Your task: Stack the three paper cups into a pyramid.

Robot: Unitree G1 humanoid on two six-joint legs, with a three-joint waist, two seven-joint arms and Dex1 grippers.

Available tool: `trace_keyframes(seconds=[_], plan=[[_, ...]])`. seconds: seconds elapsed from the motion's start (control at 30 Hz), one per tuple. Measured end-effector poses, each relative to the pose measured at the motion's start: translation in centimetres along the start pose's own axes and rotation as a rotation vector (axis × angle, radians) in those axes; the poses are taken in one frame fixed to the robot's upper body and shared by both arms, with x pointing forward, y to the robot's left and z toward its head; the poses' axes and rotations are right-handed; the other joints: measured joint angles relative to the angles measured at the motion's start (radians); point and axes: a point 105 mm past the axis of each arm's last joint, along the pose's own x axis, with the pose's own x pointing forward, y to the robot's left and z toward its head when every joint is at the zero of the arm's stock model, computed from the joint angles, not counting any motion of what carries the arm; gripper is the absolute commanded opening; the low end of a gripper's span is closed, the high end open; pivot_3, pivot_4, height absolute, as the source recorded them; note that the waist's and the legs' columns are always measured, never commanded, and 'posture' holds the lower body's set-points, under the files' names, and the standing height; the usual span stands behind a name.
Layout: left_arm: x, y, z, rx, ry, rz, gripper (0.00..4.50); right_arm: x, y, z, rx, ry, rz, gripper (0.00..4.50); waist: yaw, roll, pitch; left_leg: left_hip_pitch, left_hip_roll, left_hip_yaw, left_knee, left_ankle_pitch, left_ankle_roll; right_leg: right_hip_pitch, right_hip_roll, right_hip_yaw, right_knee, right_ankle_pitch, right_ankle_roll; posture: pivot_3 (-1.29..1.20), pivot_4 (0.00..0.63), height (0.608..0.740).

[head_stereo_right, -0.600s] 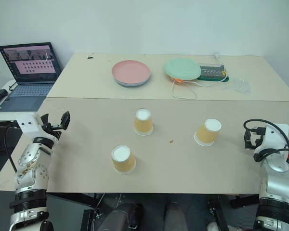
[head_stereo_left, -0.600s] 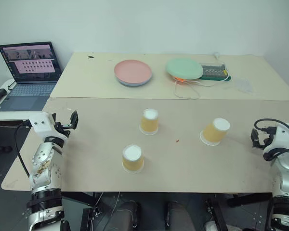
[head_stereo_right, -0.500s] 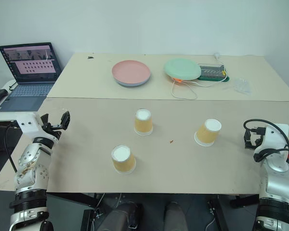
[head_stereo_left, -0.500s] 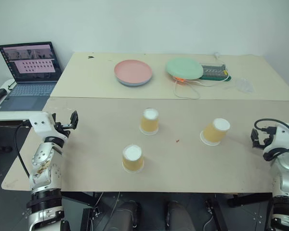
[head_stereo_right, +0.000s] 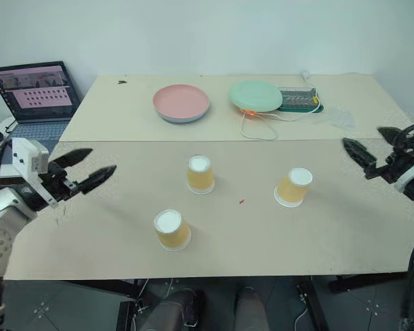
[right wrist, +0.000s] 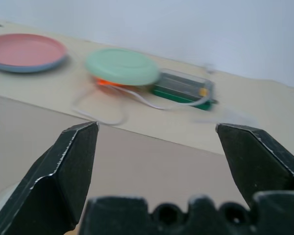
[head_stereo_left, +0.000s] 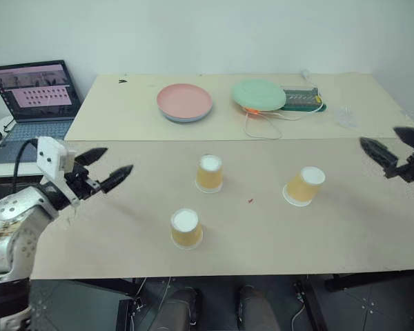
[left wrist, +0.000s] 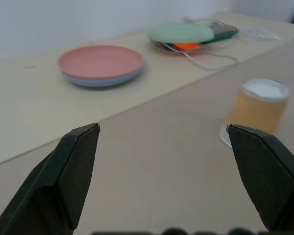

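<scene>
Three tan-orange, white-based paper cups (head_stereo_left: 210, 173) stand inverted, apart; both hands wide open, empty.

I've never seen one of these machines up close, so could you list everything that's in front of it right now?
paper cups: three, tan-orange with white bases, upside down and apart on the near table: one in the middle, one nearest the robot, one tilted to the right
pink plate: one, far table
green plate: one, upside down, right of the pink plate
white cable: one, looping out from under the green plate
green tray: one, beside the green plate
laptop: one, grey, open, far left
left hand: black fingers open, over the table's left edge
right hand: black fingers open, at the right edge
</scene>
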Motion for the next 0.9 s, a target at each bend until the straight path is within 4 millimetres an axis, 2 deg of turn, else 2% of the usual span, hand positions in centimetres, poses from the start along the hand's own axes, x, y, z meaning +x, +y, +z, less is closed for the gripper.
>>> trace_keyframes(seconds=[0.1, 0.3, 0.4, 0.47, 0.53, 0.67, 0.9], plan=[[-0.3, -2.3, 0.0, -0.023, 0.043, -0.126, 4.42, -0.1, 5.6, 1.7, 0.006, -0.005, 0.350, 4.50, 0.002, 0.001, 0.002, -0.002, 0.000, 0.000, 0.000, 0.000, 0.000, -0.001, -0.001, 0.000, 0.000, 0.000, 0.000, 0.00, 0.150, 0.715], [-0.2, -4.3, -0.4, 0.000, 0.090, -0.238, 4.42, -0.8, 12.1, 3.6, -0.049, 0.010, 0.755, 4.50, 0.015, 0.001, 0.002, -0.002, 0.002, 0.001, 0.000, 0.000, 0.000, 0.000, -0.005, 0.000, -0.002, 0.000, 0.000, 0.00, 0.150, 0.715], [0.0, -5.7, -1.7, 0.012, 0.151, -0.305, 4.42, -1.1, 15.2, 3.6, -0.077, 0.020, 0.923, 4.50, 0.017, 0.001, 0.002, -0.003, 0.004, 0.002, 0.000, -0.001, -0.001, -0.001, -0.005, 0.000, -0.004, 0.000, -0.001, 0.00, 0.150, 0.715], [0.2, -6.8, -2.4, 0.005, 0.176, -0.361, 4.42, -1.4, 17.3, 2.7, -0.077, 0.059, 1.039, 4.50, 0.021, 0.000, 0.002, -0.004, 0.005, 0.002, -0.001, -0.001, -0.001, -0.002, -0.004, -0.001, -0.004, 0.000, -0.002, 0.00, 0.150, 0.715], [0.3, -7.4, -2.6, 0.006, 0.184, -0.393, 4.42, -1.3, 18.1, 1.9, -0.067, 0.086, 1.082, 4.50, 0.024, 0.000, 0.003, -0.005, 0.005, 0.002, -0.001, -0.001, -0.001, -0.003, -0.004, -0.001, -0.005, 0.001, -0.002, 0.00, 0.150, 0.715], [0.6, -8.3, -2.9, 0.020, 0.189, -0.451, 4.42, -0.9, 18.5, 1.2, -0.086, 0.120, 1.100, 4.50, 0.028, 0.000, 0.003, -0.005, 0.005, 0.003, -0.001, -0.001, -0.001, -0.003, -0.004, -0.002, -0.005, 0.002, -0.003, 0.00, 0.150, 0.715], [1.4, -10.1, -3.5, 0.045, 0.214, -0.570, 4.42, -0.3, 18.0, 0.8, -0.080, 0.130, 1.061, 4.50, 0.028, 0.000, 0.003, -0.005, 0.006, 0.003, 0.000, -0.001, -0.001, -0.003, -0.003, -0.002, -0.005, 0.003, -0.004, 0.00, 0.150, 0.715]])
